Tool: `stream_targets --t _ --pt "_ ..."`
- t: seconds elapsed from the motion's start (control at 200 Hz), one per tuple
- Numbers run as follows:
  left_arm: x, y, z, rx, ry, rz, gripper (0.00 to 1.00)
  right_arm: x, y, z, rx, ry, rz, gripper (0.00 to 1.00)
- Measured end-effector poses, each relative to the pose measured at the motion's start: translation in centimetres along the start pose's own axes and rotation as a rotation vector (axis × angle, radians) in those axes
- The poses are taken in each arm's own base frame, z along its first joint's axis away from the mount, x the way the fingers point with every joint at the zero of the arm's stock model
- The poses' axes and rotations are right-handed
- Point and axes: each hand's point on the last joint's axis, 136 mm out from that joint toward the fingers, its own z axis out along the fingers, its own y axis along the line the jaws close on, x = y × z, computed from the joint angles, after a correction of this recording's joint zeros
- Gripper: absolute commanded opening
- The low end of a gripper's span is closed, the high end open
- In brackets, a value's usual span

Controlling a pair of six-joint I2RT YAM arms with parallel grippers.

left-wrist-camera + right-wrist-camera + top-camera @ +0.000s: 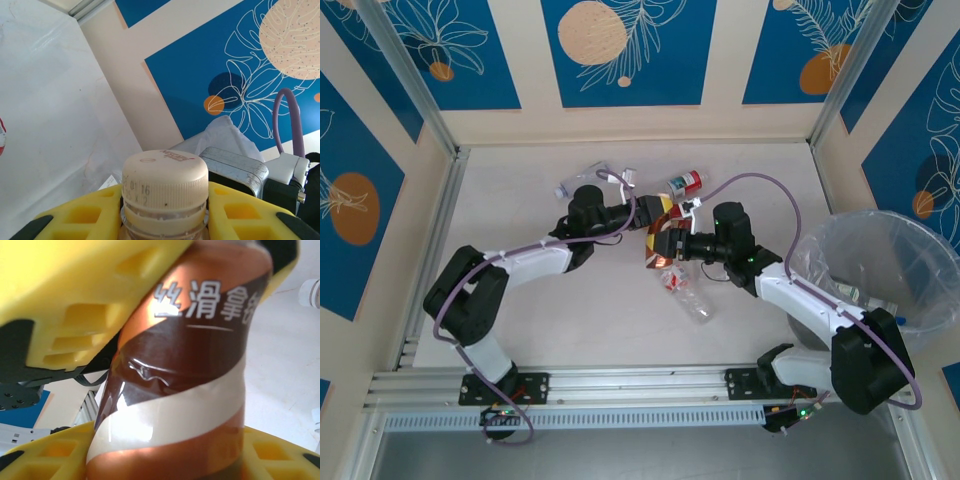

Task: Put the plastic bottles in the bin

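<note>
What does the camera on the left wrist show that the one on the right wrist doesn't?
Only the left wrist view: the cream cap of the brown bottle, a blue leaf-patterned wall and a purple cable. Only the right wrist view: the bottle's brown label with white Chinese writing, and a white bottle cap at the right edge. Both: the one brown bottle, clamped in the left claw and sitting between the yellow fingers of the right claw.
</note>
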Motion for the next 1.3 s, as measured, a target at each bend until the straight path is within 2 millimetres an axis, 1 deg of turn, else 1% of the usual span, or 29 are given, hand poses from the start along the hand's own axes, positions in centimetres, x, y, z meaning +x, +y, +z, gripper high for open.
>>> stream_targets --t 0.095,0.285,0.325,0.375,0.41,0.46,0.555,0.68,0.84,1.055,1.155,1.3 --pt "0.0 0.1 0.0 -0.003 0.002 -0.002 0.01 0.0 -0.1 0.0 0.002 0.0 0.0 0.44" --pt "0.1 0.1 0.1 -0.008 0.011 -0.003 0.29 0.1 -0.2 -0.1 0.012 -0.001 0.002 0.43" --pt "0.2 0.1 0.1 -0.01 0.015 -0.001 0.39 0.1 -0.2 -0.1 0.013 0.0 0.002 0.43" --pt "0.2 0.1 0.1 -0.01 0.017 0.009 0.62 0.1 -0.2 -0.1 0.014 0.0 0.0 0.43" --pt "0.2 0.0 0.1 -0.009 0.021 0.011 0.72 0.1 -0.2 -0.1 0.013 -0.001 -0.003 0.43" --pt "0.2 0.0 0.2 -0.008 0.027 0.003 0.8 0.1 -0.1 -0.1 0.011 -0.001 -0.006 0.43" --pt "0.4 0.0 0.2 -0.009 0.04 0.004 0.9 0.1 -0.1 -0.1 0.011 0.0 -0.009 0.43" --pt "0.6 0.1 0.2 -0.015 0.047 0.002 0.99 0.1 -0.1 -0.1 0.011 0.001 -0.009 0.43" --pt "0.7 0.3 0.2 -0.024 0.052 -0.005 0.99 0.2 -0.1 0.0 0.015 -0.001 -0.013 0.43" --pt "0.5 0.0 -0.2 -0.033 0.042 0.01 0.99 0.2 -0.1 0.0 0.02 -0.002 -0.029 0.43" --pt "-0.1 -0.5 -1.3 -0.053 -0.01 0.035 0.99 0.5 -0.4 0.0 0.037 0.013 -0.033 0.43" --pt "-1.7 -1.9 -4.0 -0.108 -0.13 0.098 0.99 0.2 -0.2 -0.1 0.058 0.023 -0.057 0.43"
